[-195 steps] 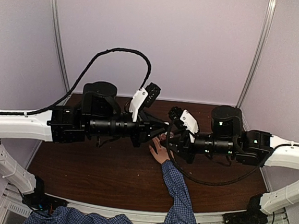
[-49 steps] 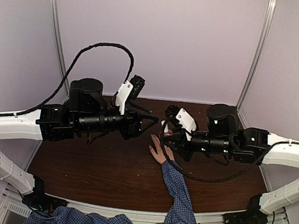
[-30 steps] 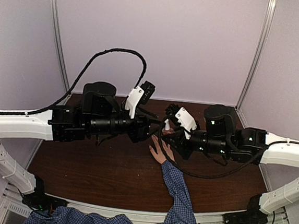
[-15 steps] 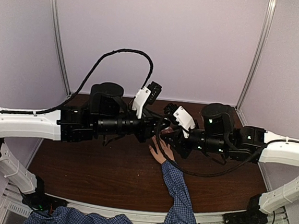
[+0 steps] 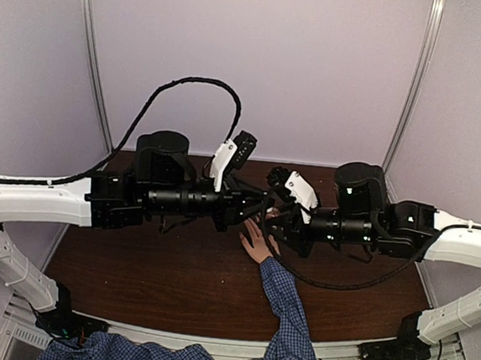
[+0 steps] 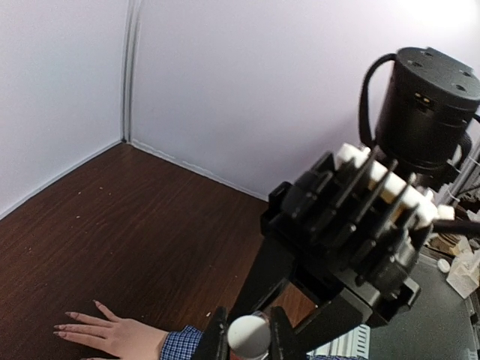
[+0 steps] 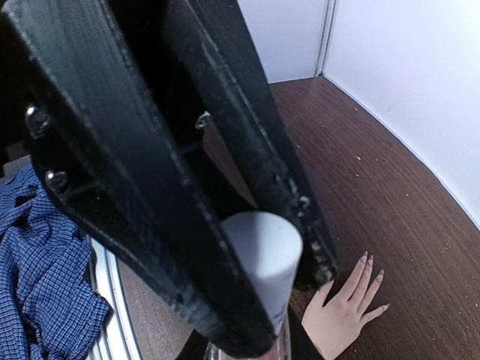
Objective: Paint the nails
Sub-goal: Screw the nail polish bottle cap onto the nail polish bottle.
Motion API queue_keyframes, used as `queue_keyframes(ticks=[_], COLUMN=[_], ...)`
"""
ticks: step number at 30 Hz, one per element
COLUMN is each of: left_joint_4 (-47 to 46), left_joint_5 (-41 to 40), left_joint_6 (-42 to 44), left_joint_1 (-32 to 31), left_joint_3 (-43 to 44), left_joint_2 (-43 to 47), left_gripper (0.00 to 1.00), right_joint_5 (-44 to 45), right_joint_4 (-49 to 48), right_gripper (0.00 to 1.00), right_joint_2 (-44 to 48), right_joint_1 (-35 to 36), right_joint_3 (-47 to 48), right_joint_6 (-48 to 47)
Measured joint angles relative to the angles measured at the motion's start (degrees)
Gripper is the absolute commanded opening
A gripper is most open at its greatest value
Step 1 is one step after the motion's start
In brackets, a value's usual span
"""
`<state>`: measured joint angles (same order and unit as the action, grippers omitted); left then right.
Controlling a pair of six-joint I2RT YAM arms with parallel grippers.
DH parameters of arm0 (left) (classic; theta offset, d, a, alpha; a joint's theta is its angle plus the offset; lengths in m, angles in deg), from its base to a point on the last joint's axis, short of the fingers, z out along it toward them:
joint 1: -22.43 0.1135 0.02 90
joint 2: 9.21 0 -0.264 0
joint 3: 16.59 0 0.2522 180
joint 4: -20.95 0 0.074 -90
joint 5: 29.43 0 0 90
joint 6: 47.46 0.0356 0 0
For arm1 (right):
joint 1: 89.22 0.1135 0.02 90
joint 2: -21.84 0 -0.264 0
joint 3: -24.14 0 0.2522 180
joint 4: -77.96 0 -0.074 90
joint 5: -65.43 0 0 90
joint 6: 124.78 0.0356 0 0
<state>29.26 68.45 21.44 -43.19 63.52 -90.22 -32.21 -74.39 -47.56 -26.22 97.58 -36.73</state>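
The nails (image 7: 368, 258) tip a pale hand (image 5: 256, 246) lying flat, fingers spread, on the dark wooden table (image 5: 148, 273), with a blue checked sleeve (image 5: 286, 315) behind it. Raised near the hand, my right gripper (image 7: 279, 304) is clamped on a small polish bottle (image 7: 262, 251). My left gripper (image 6: 248, 343) pinches its white cap (image 6: 249, 333).
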Motion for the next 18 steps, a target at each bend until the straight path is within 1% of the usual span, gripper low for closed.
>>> queue_keyframes(ticks=[4, 10, 17, 18], left_joint_4=[-0.98, -2.54, -3.54, -3.54], left_joint_5=[5.44, 15.74, 26.45, 27.8], left_joint_6=[1.38, 3.67, 5.6, 5.75], left_joint_1=[0.22, 0.26, 0.28, 0.31], left_joint_3=[-0.02, -0.02, 1.42, 1.84], left_joint_2=[0.76, 0.94, 0.33, 0.02], left_gripper=[0.0, 0.0, 0.0, 0.04], right_joint_5=[-5.95, -16.2, -26.03, -27.12], right_joint_4=[0.17, -0.09, -0.92, -1.07], right_gripper=[0.0, 0.0, 0.0, 0.0], right_joint_2=[2.01, 5.51, 6.4, 6.4], right_joint_1=[-0.46, -0.72, -0.7, -0.7], right_joint_3=[-0.22, -2.12, -2.19, -2.19], right_joint_6=[-0.57, -0.92, -1.31, -1.36])
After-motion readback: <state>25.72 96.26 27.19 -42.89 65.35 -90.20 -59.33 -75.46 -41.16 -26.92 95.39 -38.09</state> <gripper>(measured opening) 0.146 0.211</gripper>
